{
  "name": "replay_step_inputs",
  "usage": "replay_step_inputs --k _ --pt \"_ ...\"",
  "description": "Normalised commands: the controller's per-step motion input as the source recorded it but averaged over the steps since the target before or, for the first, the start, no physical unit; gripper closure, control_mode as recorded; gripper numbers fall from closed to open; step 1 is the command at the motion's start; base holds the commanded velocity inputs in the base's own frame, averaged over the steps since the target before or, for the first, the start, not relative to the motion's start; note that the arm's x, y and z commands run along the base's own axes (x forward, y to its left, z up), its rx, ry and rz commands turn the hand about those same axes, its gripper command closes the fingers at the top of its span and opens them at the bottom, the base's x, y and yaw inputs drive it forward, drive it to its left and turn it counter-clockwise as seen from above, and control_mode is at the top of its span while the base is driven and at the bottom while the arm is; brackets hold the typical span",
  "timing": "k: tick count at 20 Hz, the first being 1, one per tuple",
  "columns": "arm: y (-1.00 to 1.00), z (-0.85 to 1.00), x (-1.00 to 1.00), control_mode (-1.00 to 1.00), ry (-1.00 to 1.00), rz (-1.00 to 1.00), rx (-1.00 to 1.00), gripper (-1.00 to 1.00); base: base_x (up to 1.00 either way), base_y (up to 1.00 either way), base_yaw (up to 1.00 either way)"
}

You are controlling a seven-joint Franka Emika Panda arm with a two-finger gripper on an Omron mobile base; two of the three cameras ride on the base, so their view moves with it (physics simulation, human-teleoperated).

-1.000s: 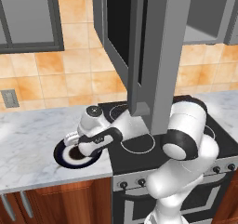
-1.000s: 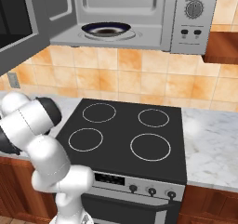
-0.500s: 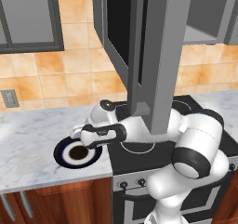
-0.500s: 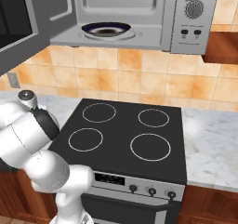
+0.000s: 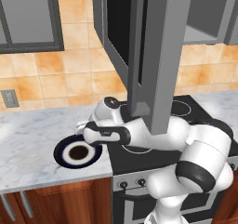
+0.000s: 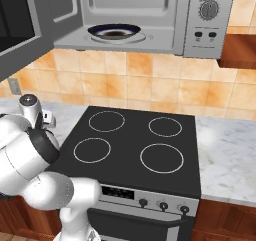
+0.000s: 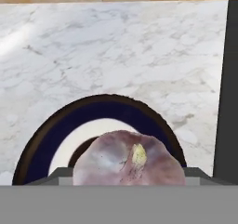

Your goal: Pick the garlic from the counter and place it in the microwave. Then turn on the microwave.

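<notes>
The garlic [image 7: 125, 165], a whitish-pink bulb with a pale tip, sits between my gripper's [image 7: 128, 177] two fingertips in the hand view, and the gripper is shut on it. Below it lies the dark-blue plate [image 7: 56, 130] with a white ring, on the marble counter [image 7: 116, 46]. In the left base view the gripper [image 5: 82, 128] hovers just above the plate [image 5: 69, 160] near the counter's [image 5: 28, 144] front. The microwave [image 6: 200, 20] hangs above the stove with its door [image 5: 153, 56] swung open; a dark dish [image 6: 115, 32] rests inside.
The black four-ring stovetop [image 6: 135, 145] lies right of the plate, its edge [image 7: 225, 93] close beside the hand. The open microwave door hangs low over the arm. A glass-fronted wall cabinet [image 5: 28, 18] is at upper left, and a wall socket [image 5: 9, 97] is on the tiles.
The hand has risen off the plate and drifted slightly right with the garlic in its grip. The arm's elbow swung right and forward.
</notes>
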Motion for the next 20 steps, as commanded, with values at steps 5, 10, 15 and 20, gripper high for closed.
replay_step_inputs --k 5,10,15,20 --pt "-0.19 0.33 0.00 -1.00 0.00 -0.03 -0.01 1.00 0.00 0.00 0.00" --pt "-0.27 0.14 0.01 -1.00 0.00 -0.03 -0.04 1.00 0.00 0.00 0.00" --pt "-0.31 0.06 0.01 -1.00 0.00 -0.05 -0.06 1.00 0.00 0.00 0.00" --pt "-0.38 0.08 0.00 -1.00 0.00 -0.08 -0.03 1.00 0.00 0.00 0.00"
